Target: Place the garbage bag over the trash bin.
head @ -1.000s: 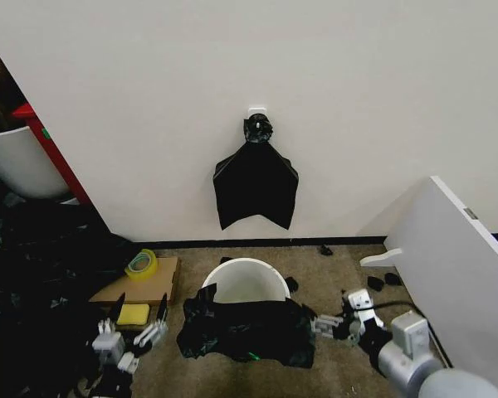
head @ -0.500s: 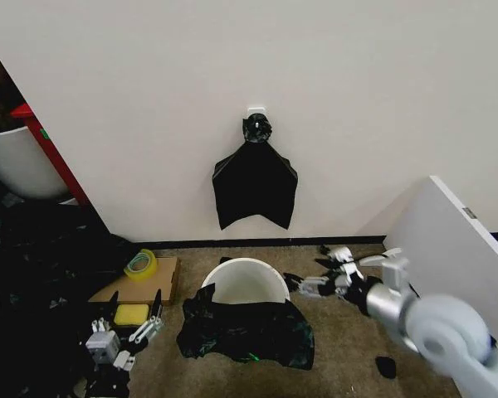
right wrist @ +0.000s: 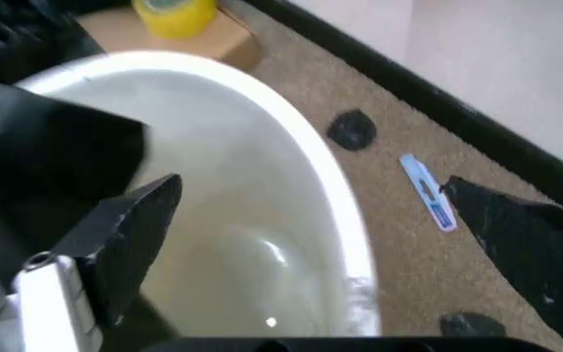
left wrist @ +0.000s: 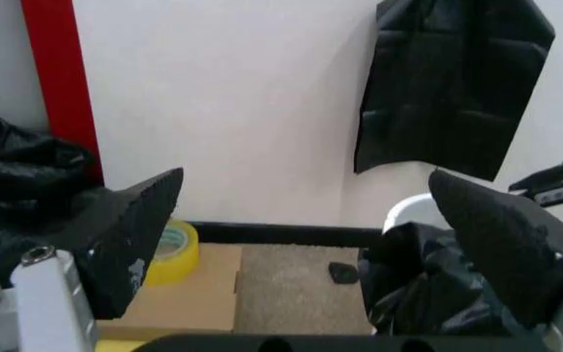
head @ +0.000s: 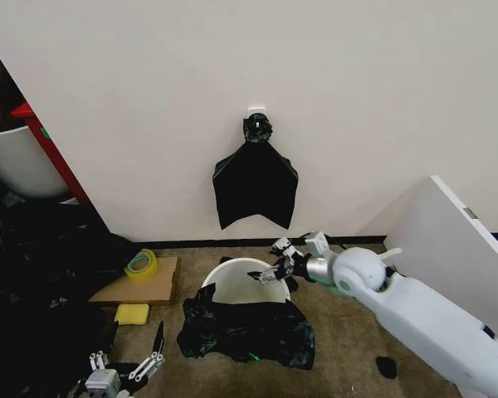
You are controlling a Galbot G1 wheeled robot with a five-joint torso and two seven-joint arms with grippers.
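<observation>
1. Over the last second both arms have moved. The left gripper (head: 131, 362) has dropped from beside the cardboard to the bottom edge of the head view, and the right gripper (head: 275, 265) has swung from the bin's right down to the far right part of the rim.

2. On the left, the left gripper sits low, near the yellow sponge (head: 133, 313), with its fingers spread wide and nothing between them.

3. In the middle, the trash bin (head: 232, 286) stands on the carpet below the bundle of bags (head: 256, 186) hung on the wall. The garbage bag (head: 247, 330) hangs over the near part of the rim only; the far half of the rim is bare white.

4. On the right, the right gripper hovers over that bare rim, fingers wide apart and empty; its wrist view looks straight down into the unlined bin.

5. Judging from this, the bag is half on, and its far edge has yet to be drawn across.
</observation>
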